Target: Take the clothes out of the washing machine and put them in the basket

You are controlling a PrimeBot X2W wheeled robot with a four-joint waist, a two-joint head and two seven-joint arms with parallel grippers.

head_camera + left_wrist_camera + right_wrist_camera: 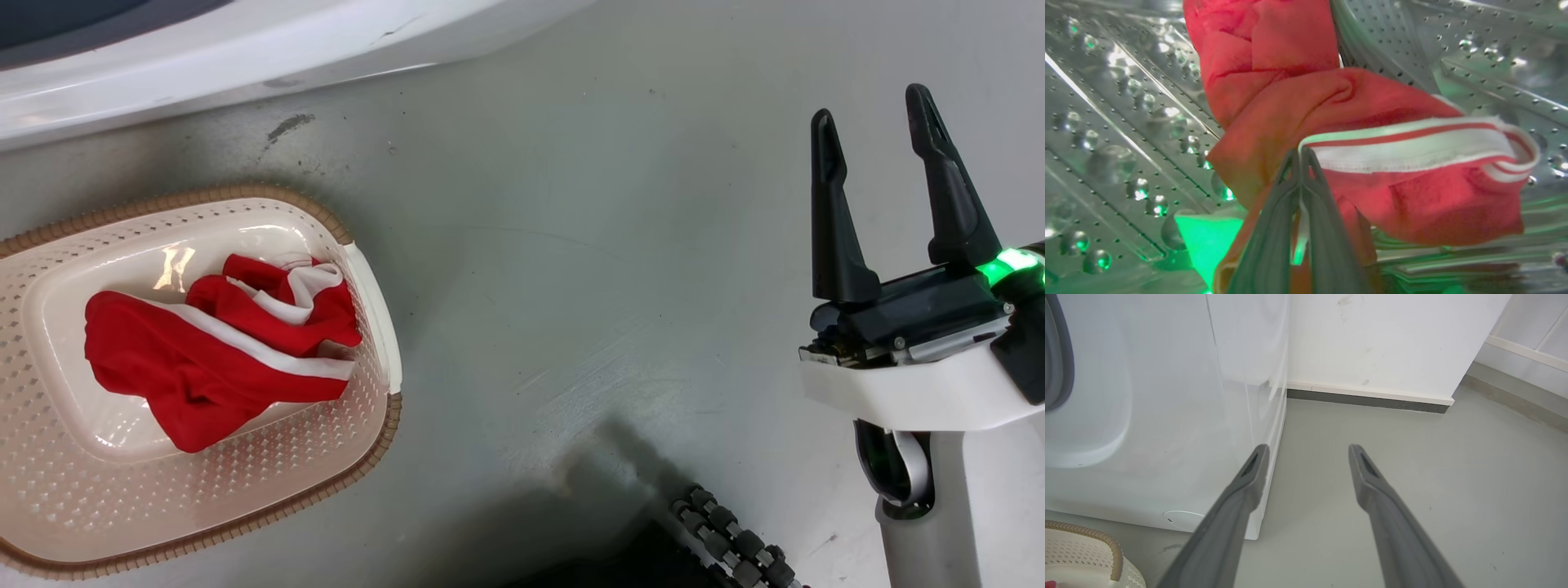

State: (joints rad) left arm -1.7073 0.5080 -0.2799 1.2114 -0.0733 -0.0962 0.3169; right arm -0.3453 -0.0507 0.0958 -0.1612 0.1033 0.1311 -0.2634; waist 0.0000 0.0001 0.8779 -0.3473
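Note:
Inside the perforated steel drum [1118, 134] of the washing machine [1167, 416], my left gripper [1301, 153] is shut on a red garment [1339, 114] of the clothes, pinching it by the end of its white striped trim [1412, 147]. Another red garment with white stripes [220, 343] lies crumpled in the cream basket [57, 506] on the floor at the left of the head view. My right gripper [873, 106] stands open and empty over the bare floor at the right, well apart from the basket. The basket's brown rim [1106, 543] shows at the lower left of the right wrist view.
The washing machine's white front [245, 49] runs along the top of the head view. A white wall with a dark baseboard [1367, 401] stands to the machine's right. The robot's dark base with rollers [727, 539] sits at the bottom. Grey floor [588, 245] lies between basket and right arm.

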